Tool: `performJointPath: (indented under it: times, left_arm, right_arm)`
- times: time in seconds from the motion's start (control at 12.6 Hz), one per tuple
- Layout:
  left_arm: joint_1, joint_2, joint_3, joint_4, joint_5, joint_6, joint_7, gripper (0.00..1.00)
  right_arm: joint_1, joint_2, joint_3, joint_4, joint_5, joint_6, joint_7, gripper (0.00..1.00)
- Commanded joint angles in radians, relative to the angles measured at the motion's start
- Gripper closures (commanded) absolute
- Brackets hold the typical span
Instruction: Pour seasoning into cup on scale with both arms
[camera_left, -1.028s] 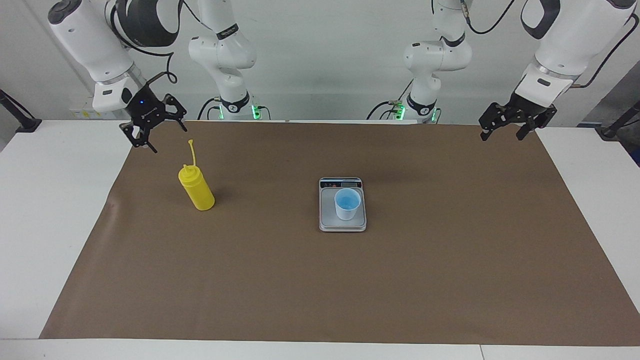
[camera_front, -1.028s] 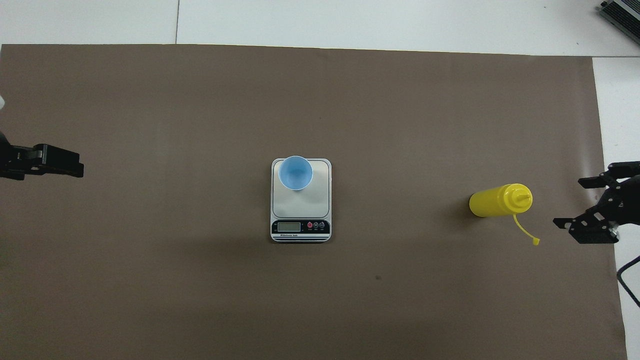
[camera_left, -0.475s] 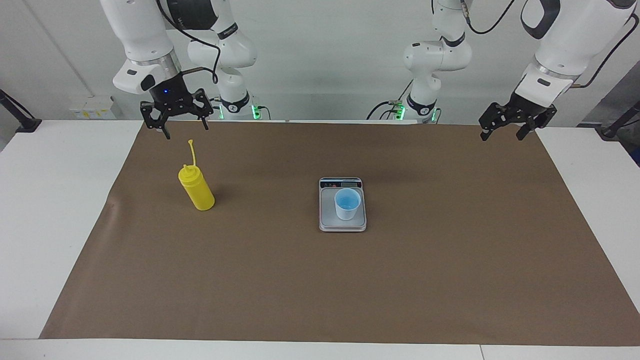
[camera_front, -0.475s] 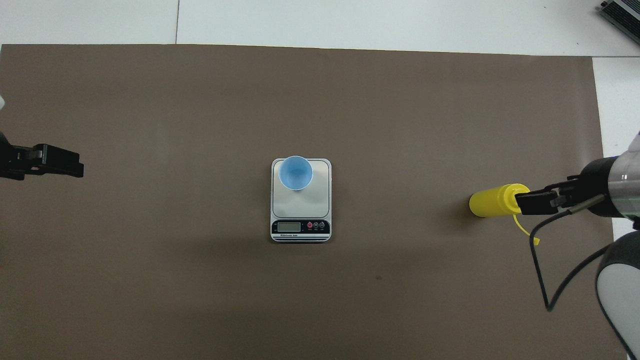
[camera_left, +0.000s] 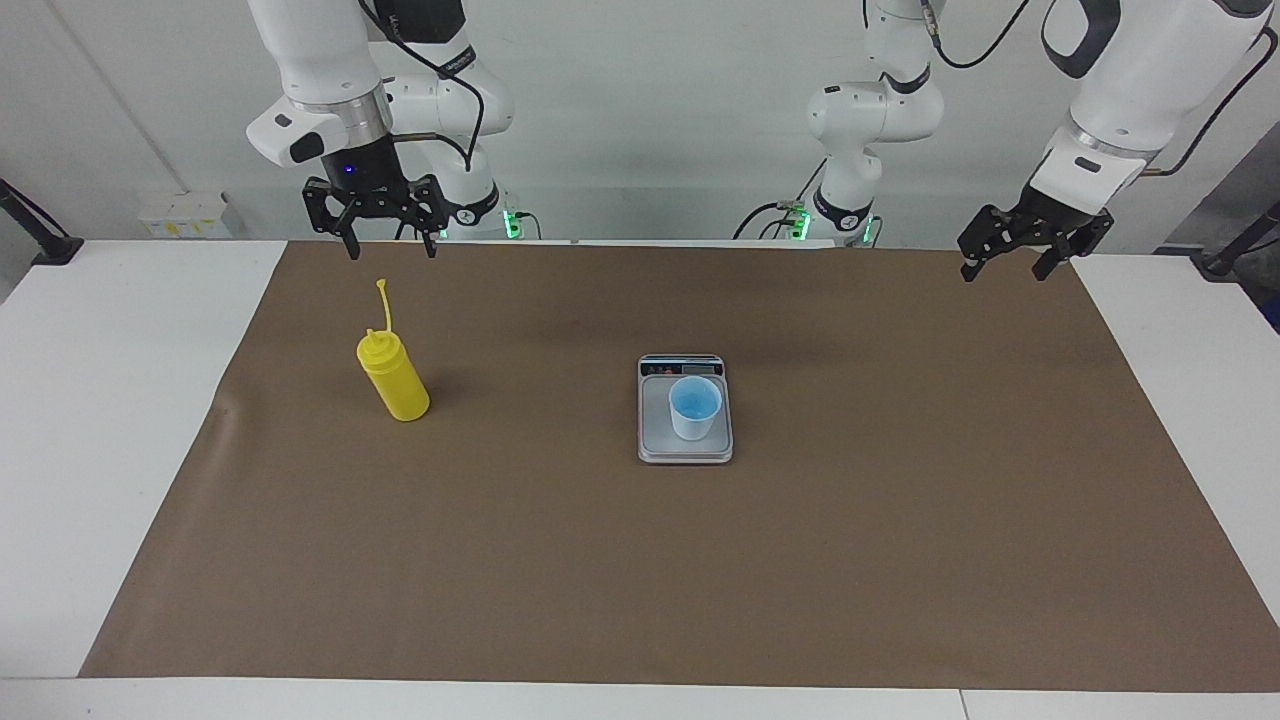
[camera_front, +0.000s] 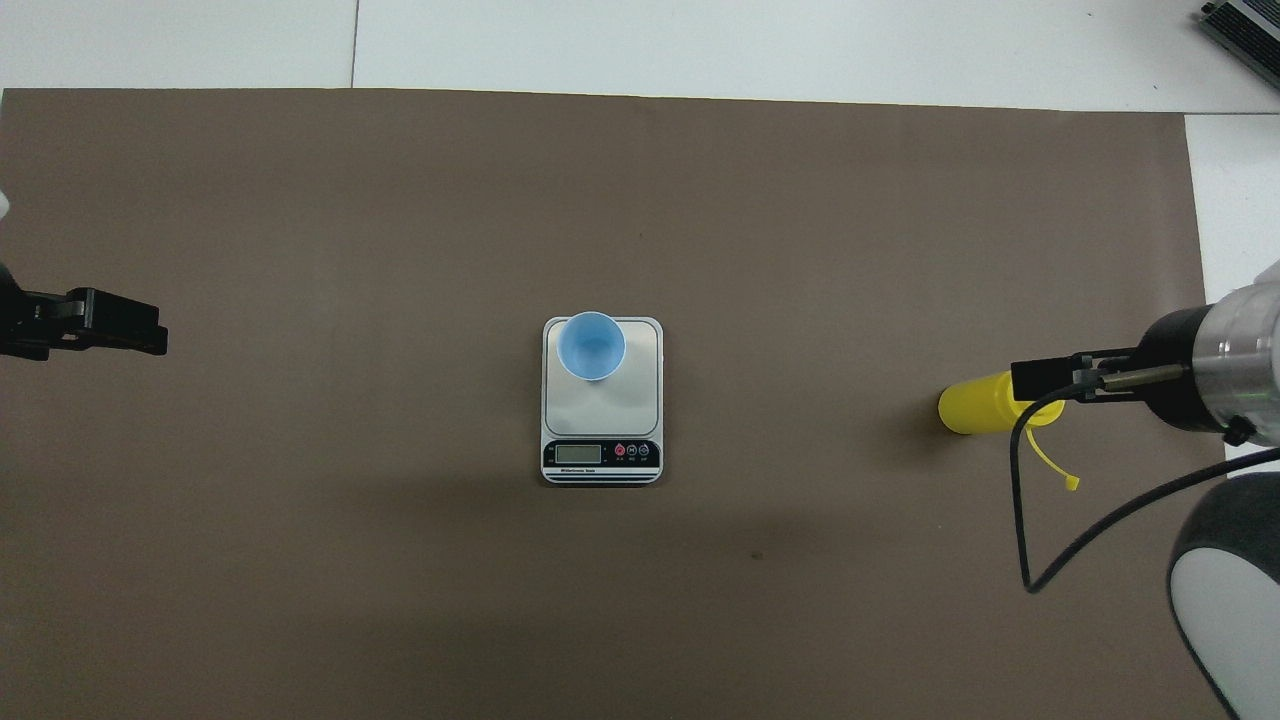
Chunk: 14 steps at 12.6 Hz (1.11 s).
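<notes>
The yellow squeeze bottle (camera_left: 395, 382) is seen upright on the brown mat (camera_left: 640, 560), toward the right arm's end of the table, cap strap (camera_left: 383, 302) raised. The right gripper (camera_left: 388, 248) is held above it, fingers apart, nothing held. The light-blue cup (camera_left: 694, 407) is seated on the scale (camera_left: 685, 447) at mid-mat, at 3 o'clock from the bottle in the facing view. The left gripper (camera_left: 1005, 266) waits over the mat's edge, fingers apart.

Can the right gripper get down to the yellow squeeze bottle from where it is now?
Probably yes. The right gripper hangs open above the upright squeeze bottle, with nothing between them; only the thin cap strap sticks up beside the nozzle.
</notes>
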Motion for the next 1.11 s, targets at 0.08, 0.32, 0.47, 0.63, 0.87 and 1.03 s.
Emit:
performJointPath:
  times: [0.08, 0.32, 0.47, 0.63, 0.87, 1.03]
  left_arm:
    - [0.019, -0.028, -0.010, -0.031, -0.002, 0.008, -0.007, 0.00]
    - [0.019, -0.028, -0.010, -0.031, -0.002, 0.008, -0.007, 0.00]
    - [0.019, -0.028, -0.010, -0.031, -0.002, 0.008, -0.007, 0.00]
    - [0.019, -0.028, -0.010, -0.031, -0.002, 0.008, -0.007, 0.00]
    - [0.019, -0.028, -0.010, -0.031, -0.002, 0.008, -0.007, 0.00]
    - [0.019, -0.028, -0.010, -0.031, -0.004, 0.008, -0.007, 0.00]
  right_arm:
    - [-0.010, 0.054, 0.006, 0.086, -0.028, -0.038, 0.026, 0.00]
    - [-0.025, 0.126, 0.007, 0.202, -0.027, -0.099, 0.024, 0.00]
    - [-0.024, 0.151, 0.006, 0.241, -0.021, -0.124, 0.024, 0.00]
    - [-0.021, 0.148, 0.007, 0.223, -0.021, -0.127, 0.024, 0.00]
    - [-0.021, 0.137, 0.007, 0.198, -0.015, -0.127, 0.015, 0.00]
    - [-0.021, 0.128, 0.006, 0.182, -0.012, -0.127, -0.005, 0.00]
